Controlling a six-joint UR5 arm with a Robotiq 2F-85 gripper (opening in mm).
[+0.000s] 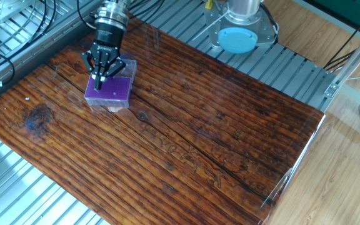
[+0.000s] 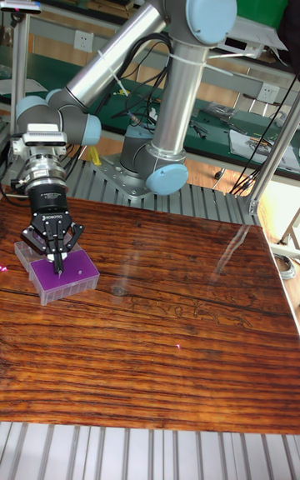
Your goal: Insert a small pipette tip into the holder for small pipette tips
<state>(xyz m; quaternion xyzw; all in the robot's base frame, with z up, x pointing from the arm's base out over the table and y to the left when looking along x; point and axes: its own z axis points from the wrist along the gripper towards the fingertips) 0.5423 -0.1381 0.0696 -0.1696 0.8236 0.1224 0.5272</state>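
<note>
A UR5 arm holds its tool (image 1: pixel 100 80) directly over the holder for small pipette tips (image 1: pixel 110 91), a clear box with a purple perforated top plate that sits near the far left corner of the dark wooden counter (image 1: pixel 217 144). In the tall fixed view the tool (image 2: pixel 56 264) is held at a marked slant, its fingers drawn together to a narrow point just above, or touching, the purple plate of the holder (image 2: pixel 65 274). The fingers look pinched shut, presumably on a small pipette tip, but the tip itself is too small to make out in either view, so what they grip cannot be confirmed.

The step in hand appears to be the insertion itself: lowering the tip into one of the tiny holes in the grid. Doing it well likely calls for a strictly vertical, slow descent with the tip centred on a single hole, since the holes are closely spaced and a slight offset would land the tip on the plate between them. The light plastic box rests loose on the counter, so sideways pressure could push or tilt it. The tool should probably release only once the tip is seated, then lift straight up to avoid dragging it back out.
</note>
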